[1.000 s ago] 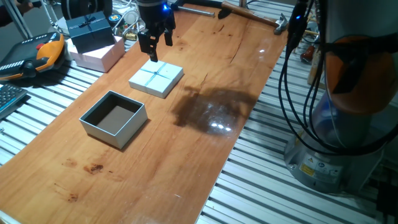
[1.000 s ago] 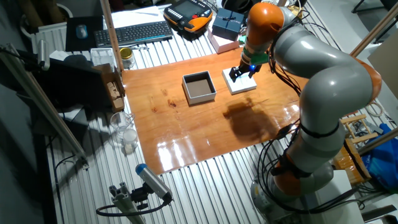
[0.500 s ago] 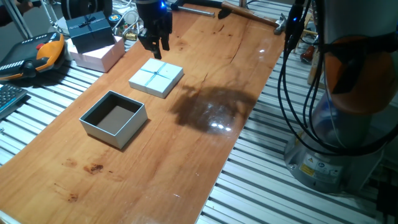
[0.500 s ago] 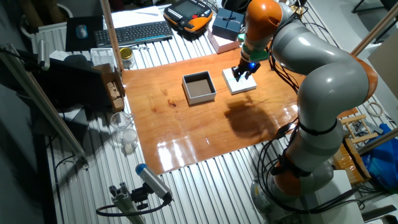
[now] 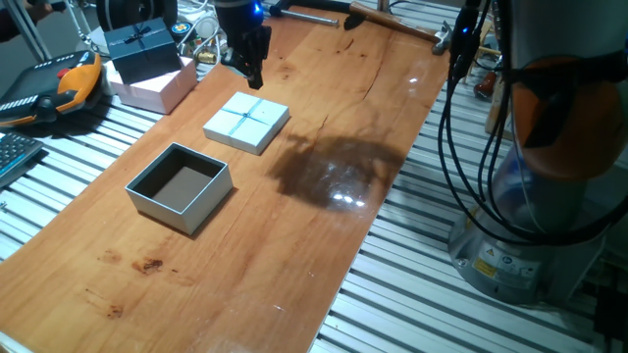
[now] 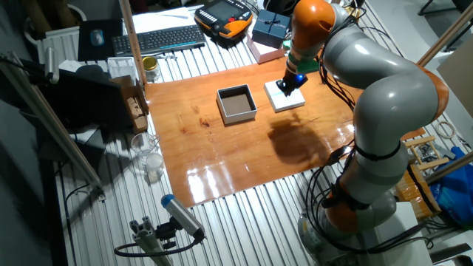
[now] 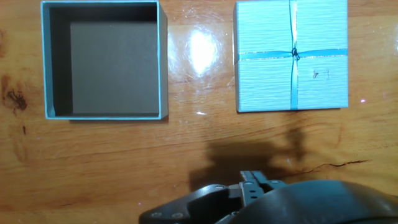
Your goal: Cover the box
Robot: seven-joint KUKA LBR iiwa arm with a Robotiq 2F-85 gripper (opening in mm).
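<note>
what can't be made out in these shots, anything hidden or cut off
- Gripper opening: fingers overlap in one fixed view, tiny in the other, partly cut off in the hand view.
- Lid: its top edge is cropped in the hand view; the underside is hidden everywhere.
- Box near inner wall: hidden by its own wall in one fixed view.

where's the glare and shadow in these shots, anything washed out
Hand view: a bright glare patch on the table between the box and the lid, with a dark shadow below. One fixed view: dark arm shadow with small glare spots mid-table. The other fixed view: glare streaks near the table's front edge.
</note>
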